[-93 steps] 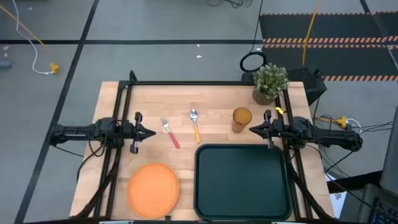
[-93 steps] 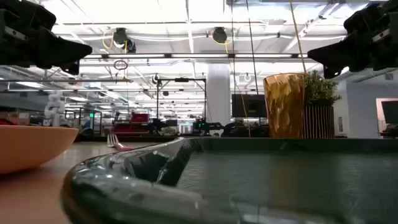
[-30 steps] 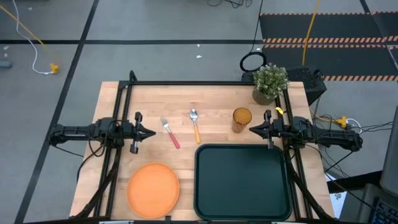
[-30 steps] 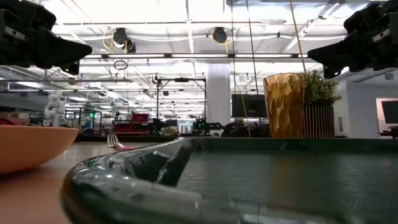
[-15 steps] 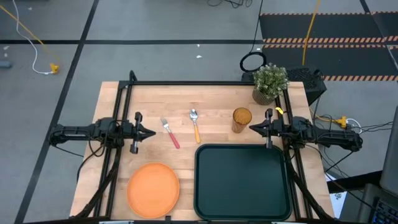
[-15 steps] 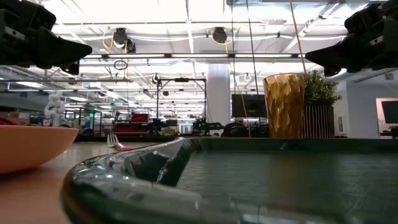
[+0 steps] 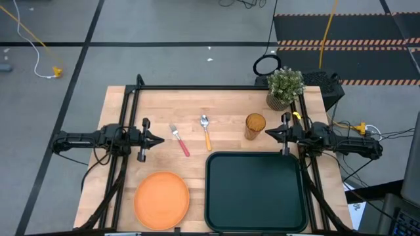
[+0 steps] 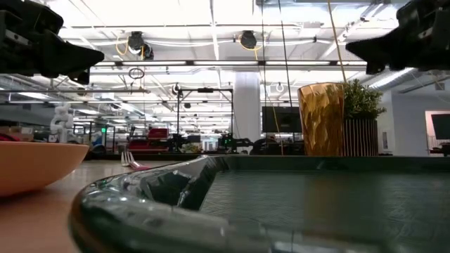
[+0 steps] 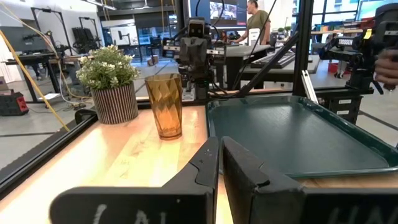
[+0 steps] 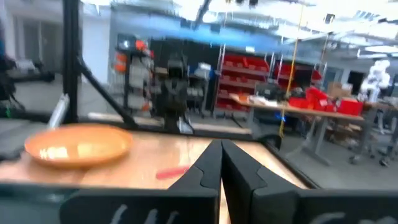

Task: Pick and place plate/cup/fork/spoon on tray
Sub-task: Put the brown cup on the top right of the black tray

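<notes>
We see both arms stretched level above the bench (image 7: 151,105), each pointing inward toward the other from opposite edges. The left claw (image 7: 159,139) hovers over the bench's left half, its two dark fingers (image 9: 208,163) pressed together and holding nothing. The right claw (image 7: 266,133) hovers just beside the cup (image 7: 255,125), between it and the tray's far right corner, and its fingers (image 10: 212,163) are likewise clenched on nothing; in the low view it hangs high above the cup's rim. The cup stands upright on the bench just beyond the tray (image 7: 256,221), near the potted plant (image 7: 285,86) at the far right corner. The tray lies flat on the near right part of the bench with nothing on it. The plate (image 7: 161,196) sits on the near left part of the bench, beside the tray but apart from it. The fork (image 7: 179,141) and the spoon (image 7: 206,132) lie side by side near the middle of the bench, beyond the plate, with the fork nearer the left claw and the spoon nearer the cup, both handles pointing toward the near edge.
</notes>
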Motion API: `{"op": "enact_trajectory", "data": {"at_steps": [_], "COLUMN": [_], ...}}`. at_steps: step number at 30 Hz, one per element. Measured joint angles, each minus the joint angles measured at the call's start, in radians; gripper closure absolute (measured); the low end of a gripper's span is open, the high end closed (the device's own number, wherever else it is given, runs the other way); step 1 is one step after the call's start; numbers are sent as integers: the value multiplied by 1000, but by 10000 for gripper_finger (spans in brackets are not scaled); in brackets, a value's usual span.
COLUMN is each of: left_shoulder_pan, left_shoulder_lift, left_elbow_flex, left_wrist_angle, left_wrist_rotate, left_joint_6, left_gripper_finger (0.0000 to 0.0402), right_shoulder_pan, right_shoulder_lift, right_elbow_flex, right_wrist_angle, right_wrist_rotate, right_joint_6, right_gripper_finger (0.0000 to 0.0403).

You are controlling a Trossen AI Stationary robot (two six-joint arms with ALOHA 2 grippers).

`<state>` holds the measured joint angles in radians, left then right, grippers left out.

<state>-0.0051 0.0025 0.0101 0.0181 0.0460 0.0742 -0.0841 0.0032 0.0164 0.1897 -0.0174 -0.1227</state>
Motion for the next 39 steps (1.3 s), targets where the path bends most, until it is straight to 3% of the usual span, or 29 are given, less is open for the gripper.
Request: {"op": "enact_trajectory", "data": {"at_steps": [3,9,15,30,39], "left_shoulder_pan": [0,0,0,0,0], "left_shoulder_lift": [0,0,0,0,0], "left_elbow_flex": [0,0,0,0,0], "left_wrist_angle": [0,0,1,2,2], "left_wrist_rotate": [0,0,0,-2,-2], "left_joint_6": [0,-7,-17,30,33], "left_gripper_finger": [378,378,378,378,378], "right_shoulder_pan": [0,1,1,1,1], "right_shoulder_lift": [-1,42,200,704,953], "right_elbow_flex": [31,146,336,1054,1359], "right_wrist_angle": [28,-28,-133,-735,-1031], "right_wrist_rotate": [-56,-59,-59,26,25], "right_joint_6": [61,215,253,242,232], "right_gripper_finger": [403,403,403,395,365]}}
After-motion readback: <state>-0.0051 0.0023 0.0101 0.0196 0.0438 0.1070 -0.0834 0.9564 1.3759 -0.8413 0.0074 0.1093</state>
